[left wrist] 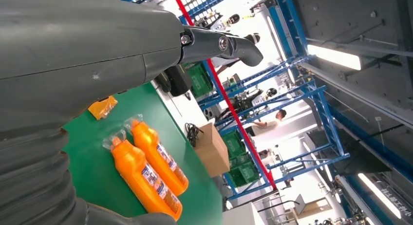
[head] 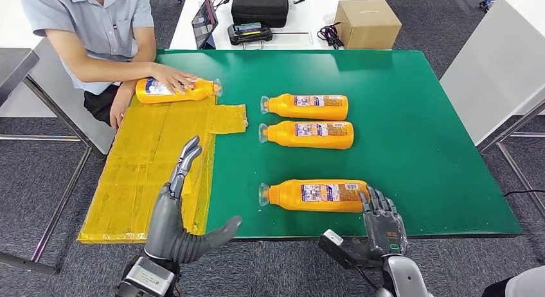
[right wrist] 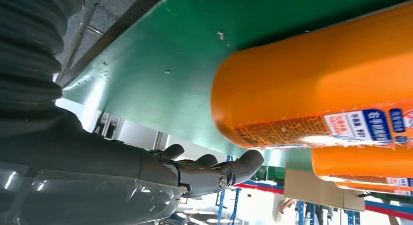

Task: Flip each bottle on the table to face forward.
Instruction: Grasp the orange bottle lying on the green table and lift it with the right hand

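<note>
Four orange bottles lay flat on the green table: one at 5 o'clock touching my open right hand, two centred, one under a person's hand at 11 o'clock, my left hand open, empty.

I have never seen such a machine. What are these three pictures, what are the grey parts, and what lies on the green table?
The grey parts are the hands of a humanoid robot. The head view looks down from its body; the other two come from cameras at its wrists. On the green table lie three orange bottles on their sides: two together and the nearest bottle. The right hand is at that bottle's base, holding nothing. The left hand is open above a yellow mat. A seated person's hand rests on a fourth bottle.
</note>
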